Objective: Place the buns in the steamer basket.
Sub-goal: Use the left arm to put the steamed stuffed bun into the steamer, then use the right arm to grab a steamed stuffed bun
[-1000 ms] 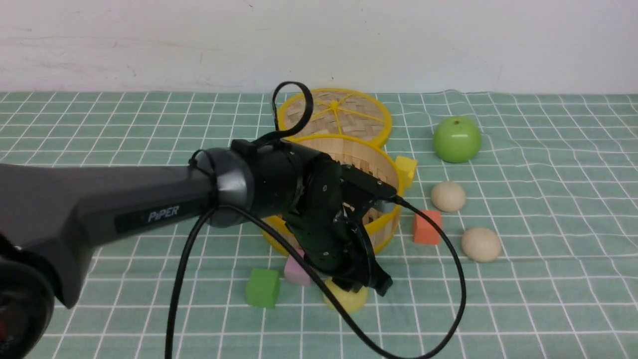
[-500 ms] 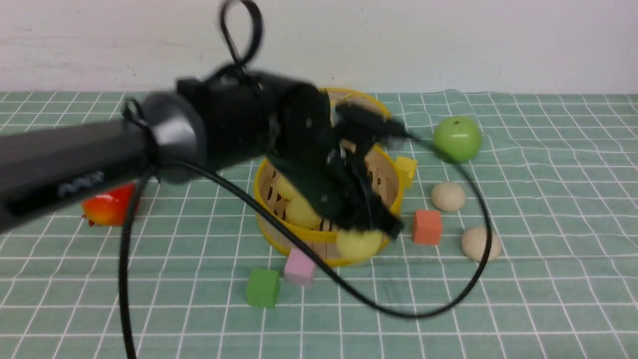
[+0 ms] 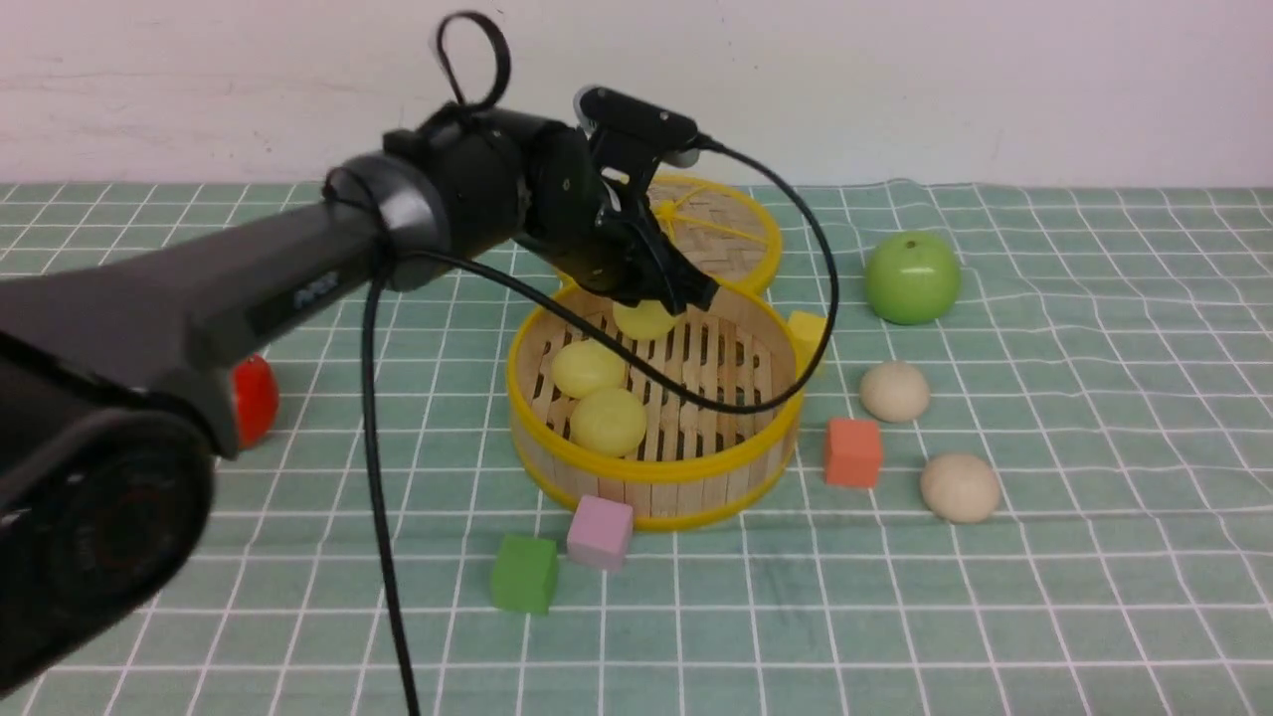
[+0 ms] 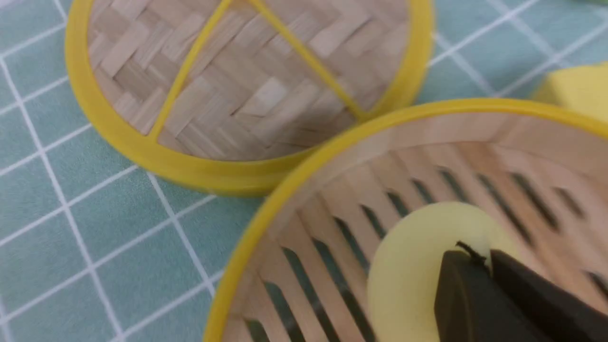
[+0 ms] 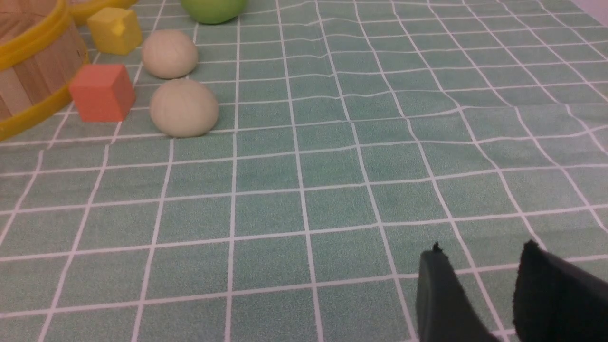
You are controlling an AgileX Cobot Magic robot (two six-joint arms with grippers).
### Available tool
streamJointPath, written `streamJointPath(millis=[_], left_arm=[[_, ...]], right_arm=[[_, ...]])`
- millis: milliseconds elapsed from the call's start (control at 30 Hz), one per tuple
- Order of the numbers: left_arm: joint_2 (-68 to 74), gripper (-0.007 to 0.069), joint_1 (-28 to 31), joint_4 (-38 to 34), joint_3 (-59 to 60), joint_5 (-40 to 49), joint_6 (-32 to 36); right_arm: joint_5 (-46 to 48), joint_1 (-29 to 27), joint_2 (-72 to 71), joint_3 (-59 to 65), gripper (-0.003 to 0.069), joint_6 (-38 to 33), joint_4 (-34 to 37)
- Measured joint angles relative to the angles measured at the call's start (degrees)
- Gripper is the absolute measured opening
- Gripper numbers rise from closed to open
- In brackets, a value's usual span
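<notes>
The right fingers [image 5: 441, 294] stand apart with bare cloth showing between them. On the checkered cloth over the bench [image 3: 895, 626], the green block [image 3: 524, 574] sits nearest in the front view, then the pink block [image 3: 600, 533], close against the near wall of the steamer basket [image 3: 661, 495].

To the basket's right, the nearer beige bun [image 3: 960, 488] rests dome up, round, with no clear long axis. The orange block [image 3: 852, 452] lies between it and the basket.

The basket stands level, mouth upward; being round, it has no long axis, though its floor slats run roughly front to back. In its left part are two pale yellow buns, the front yellow bun [image 3: 608, 422] and the middle yellow bun [image 3: 588, 369], rounded sides up and close together. Level with these, the farther beige bun [image 3: 894, 391] rests on the cloth to the right, and a red fruit [image 3: 255, 401], partly hidden by the left arm [image 3: 298, 268], is off to the left.

The left fingers [image 4: 456, 294] are drawn narrow, pinching the far yellow bun [image 3: 646, 319] inside the rim; whether it touches the floor, I cannot tell. It looks wider than tall from the front.

The yellow block [image 3: 808, 336] is beside the basket's right rim. Farther back are the green apple [image 3: 912, 278], stem end up, and the flat round woven lid [image 3: 731, 249] behind the basket.
</notes>
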Motion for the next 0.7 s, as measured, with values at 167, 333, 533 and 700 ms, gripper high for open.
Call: streamJointPath(millis=[167, 333, 533, 700], left_arm=[[4.8, 0.0016, 0.2, 0.3, -2.6, -1.9, 0.0], [5.4, 0.0119, 0.2, 1.0, -3.0, -2.4, 0.0], [2.7, 0.0297, 0.2, 1.2, -3.0, 1.9, 0.0], [-8.1, 0.0296, 0.2, 1.2, -3.0, 10.9, -0.5]], right_arm=[[0.0, 0.0, 0.0, 0.0, 0.0240, 0.0, 0.0], [0.0, 0.0, 0.0, 0.0, 0.0240, 0.0, 0.0], [0.0, 0.0, 0.0, 0.0, 0.0240, 0.0, 0.0], [0.0, 0.0, 0.0, 0.0, 0.0240, 0.0, 0.0]])
